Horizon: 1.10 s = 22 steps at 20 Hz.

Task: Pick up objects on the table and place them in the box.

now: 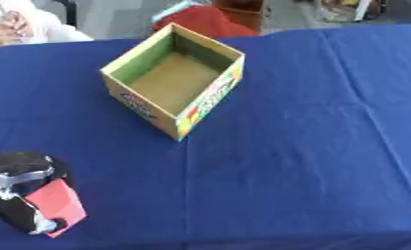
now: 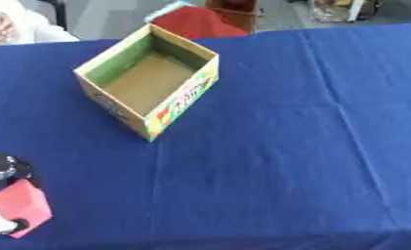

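Cardboard, open at the top and printed in bright colours on its sides, made the square box (image 1: 176, 80) that stood on the dark blue tablecloth (image 1: 311, 146) at about eleven o'clock from the table's middle; I could see nothing inside it. At about seven o'clock the robot's black left hand (image 1: 20, 188) had its fingers curled around a red block, well apart from the box.
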Each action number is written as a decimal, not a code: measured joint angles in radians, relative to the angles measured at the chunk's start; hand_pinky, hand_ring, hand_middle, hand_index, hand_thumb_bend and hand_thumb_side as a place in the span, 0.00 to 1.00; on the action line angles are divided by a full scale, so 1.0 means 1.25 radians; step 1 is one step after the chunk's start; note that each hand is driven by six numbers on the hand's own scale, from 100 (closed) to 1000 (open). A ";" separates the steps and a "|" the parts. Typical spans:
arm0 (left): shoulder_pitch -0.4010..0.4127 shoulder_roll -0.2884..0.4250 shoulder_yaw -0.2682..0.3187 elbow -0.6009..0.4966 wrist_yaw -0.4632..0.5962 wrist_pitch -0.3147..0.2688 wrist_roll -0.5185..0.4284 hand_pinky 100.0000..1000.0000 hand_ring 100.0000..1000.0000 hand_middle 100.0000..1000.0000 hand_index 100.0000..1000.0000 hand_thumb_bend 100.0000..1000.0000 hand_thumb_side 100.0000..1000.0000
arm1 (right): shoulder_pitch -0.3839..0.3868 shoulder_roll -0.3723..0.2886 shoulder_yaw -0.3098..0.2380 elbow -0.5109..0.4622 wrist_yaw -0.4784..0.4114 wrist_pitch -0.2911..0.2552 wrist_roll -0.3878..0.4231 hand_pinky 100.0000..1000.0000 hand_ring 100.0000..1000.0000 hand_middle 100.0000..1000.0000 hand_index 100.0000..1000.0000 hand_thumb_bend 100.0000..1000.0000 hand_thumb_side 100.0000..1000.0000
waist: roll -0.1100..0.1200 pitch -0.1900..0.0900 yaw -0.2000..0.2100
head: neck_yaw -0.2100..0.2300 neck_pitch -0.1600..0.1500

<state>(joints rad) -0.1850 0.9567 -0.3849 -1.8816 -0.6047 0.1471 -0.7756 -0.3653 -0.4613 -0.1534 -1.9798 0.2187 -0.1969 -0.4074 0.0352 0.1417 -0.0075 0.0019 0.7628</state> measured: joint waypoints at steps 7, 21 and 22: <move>0.006 0.001 0.001 -0.011 0.020 0.001 0.007 0.49 0.69 0.74 0.77 0.20 0.24 | 0.000 0.000 0.000 0.000 0.000 0.000 0.000 0.66 0.73 0.84 0.76 0.00 0.99 | 0.000 0.000 0.001 | -0.001 0.000; -0.115 0.030 0.053 -0.083 0.040 -0.020 0.018 0.51 0.68 0.73 0.76 0.18 0.19 | 0.000 0.000 0.000 0.000 0.000 0.000 0.000 0.66 0.73 0.84 0.76 0.00 0.99 | 0.008 -0.003 0.002 | -0.004 0.000; -0.139 0.030 0.054 -0.083 0.041 -0.024 0.020 0.51 0.68 0.73 0.75 0.17 0.18 | 0.000 0.000 0.000 0.000 0.000 0.000 0.000 0.66 0.73 0.84 0.76 0.00 0.99 | 0.009 -0.004 0.002 | -0.004 0.000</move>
<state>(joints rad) -0.3585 0.9945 -0.3174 -1.9860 -0.5537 0.1166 -0.7506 -0.3648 -0.4614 -0.1536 -1.9798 0.2187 -0.1967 -0.4078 0.0460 0.1373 -0.0054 -0.0034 0.7630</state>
